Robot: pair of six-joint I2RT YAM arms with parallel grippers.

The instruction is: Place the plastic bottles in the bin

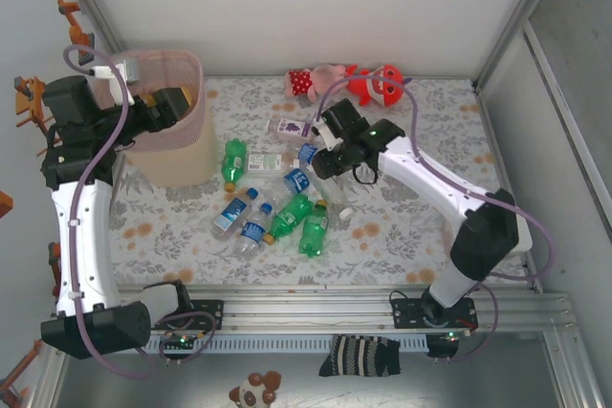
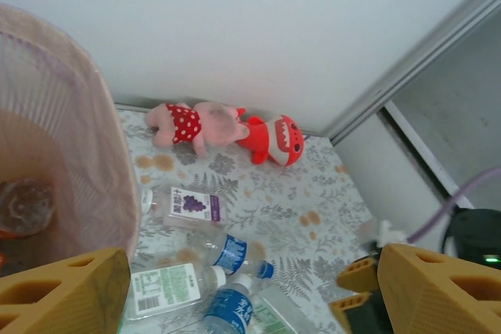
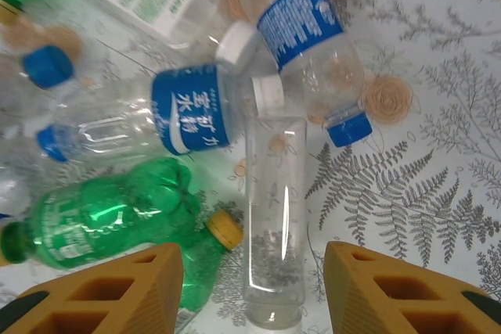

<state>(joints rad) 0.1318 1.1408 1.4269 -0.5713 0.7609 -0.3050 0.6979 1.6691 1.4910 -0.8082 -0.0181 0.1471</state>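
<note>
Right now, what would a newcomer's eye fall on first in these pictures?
The jumble of plastic bottles, blue-labelled and green, in the middle of the table. Then the tall pink bin at the far left with the left gripper above its rim, and the right gripper part open above a clear bottle. Pink and red plush toys lie along the far edge.

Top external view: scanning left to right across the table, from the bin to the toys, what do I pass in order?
bin → green bottle lying just right of it → pink plush toy → red plush toy. The other bottles in the middle overlap these sideways, so I left them out.
</note>
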